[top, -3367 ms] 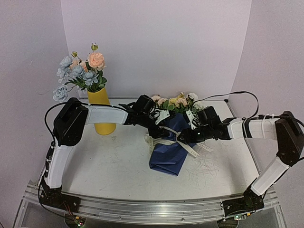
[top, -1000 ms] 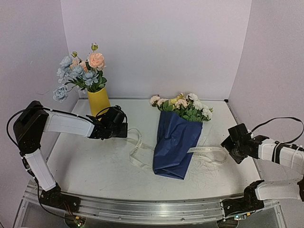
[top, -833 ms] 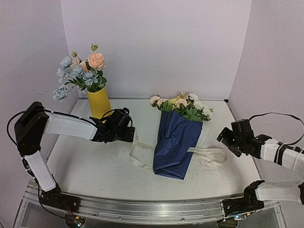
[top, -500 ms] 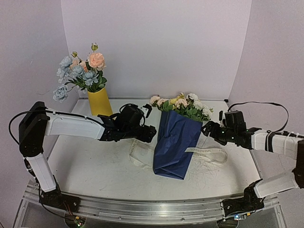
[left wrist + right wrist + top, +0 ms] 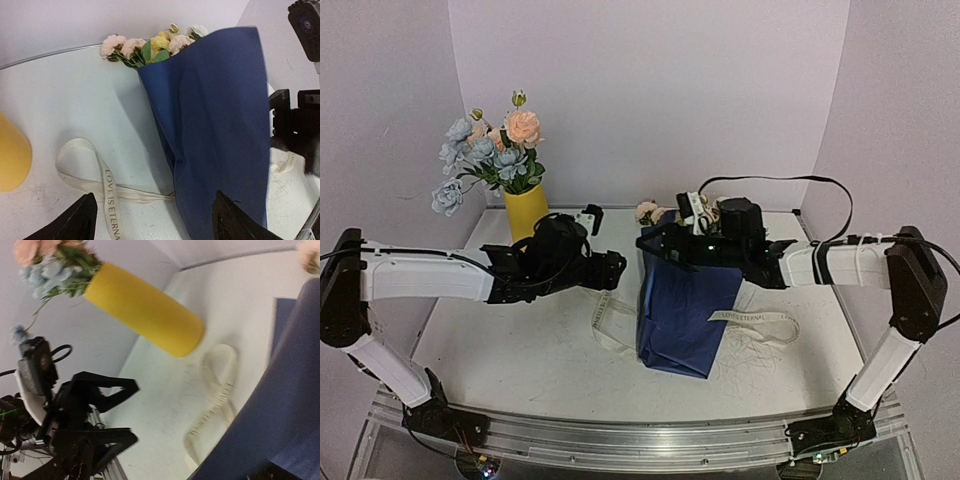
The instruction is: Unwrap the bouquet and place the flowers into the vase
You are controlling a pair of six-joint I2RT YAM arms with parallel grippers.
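Observation:
The bouquet lies mid-table, its blue paper (image 5: 682, 315) (image 5: 215, 110) (image 5: 280, 405) still round the flowers (image 5: 648, 211) (image 5: 150, 44). The cream ribbon (image 5: 603, 322) (image 5: 107, 185) (image 5: 215, 390) lies loose on both sides of it. My left gripper (image 5: 618, 272) (image 5: 155, 224) is open just left of the paper, with ribbon and paper edge beneath it. My right gripper (image 5: 652, 245) hovers over the bouquet's top left corner with its jaws apart, covering most blooms. The yellow vase (image 5: 527, 212) (image 5: 11, 160) (image 5: 145, 310) stands at the back left.
Pale blue and peach blooms (image 5: 495, 150) (image 5: 55, 265) fill the vase. Purple walls close the back and sides. A metal rail (image 5: 620, 435) runs along the near table edge. The left arm (image 5: 430, 275) stretches across the table's left half.
The ribbon has come untied since the oldest frame. Over the last second the right arm swung in from the table's right side to the bouquet.

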